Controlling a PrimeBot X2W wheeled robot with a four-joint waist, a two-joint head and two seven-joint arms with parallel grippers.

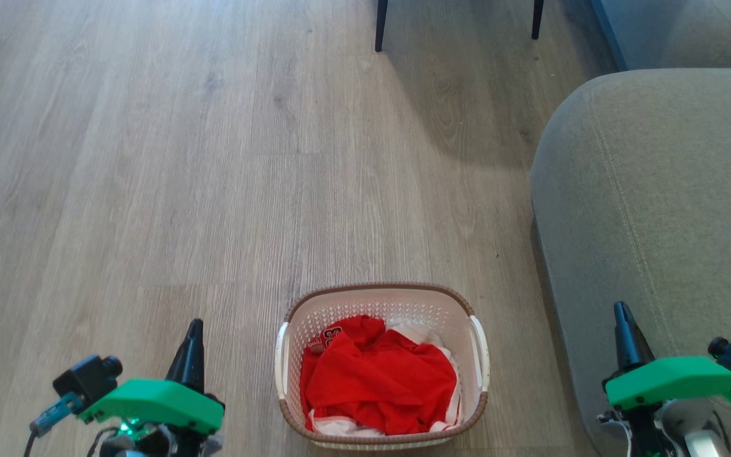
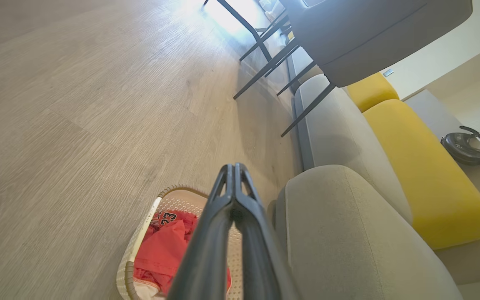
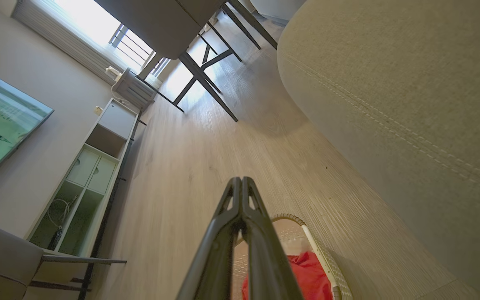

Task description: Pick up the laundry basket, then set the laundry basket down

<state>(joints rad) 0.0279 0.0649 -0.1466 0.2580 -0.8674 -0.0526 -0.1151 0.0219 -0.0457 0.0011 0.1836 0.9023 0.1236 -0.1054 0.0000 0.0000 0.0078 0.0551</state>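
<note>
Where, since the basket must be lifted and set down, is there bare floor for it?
Widest bare floor: left of the basket, and ahead of it up to the chair legs. Crowded on the right: a narrow strip of floor separates basket from sofa.

Cream-white, perforated, brown-rimmed laundry basket (image 1: 403, 308); red garment (image 1: 378, 381); grey wood-grain floor (image 1: 150, 190); yellow cushion (image 2: 423, 175)

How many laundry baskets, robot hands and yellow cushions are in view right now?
Laundry basket: 1
Hands: 2, left hand and right hand
Yellow cushions: 2, near cushion and far cushion
Total: 5
</note>
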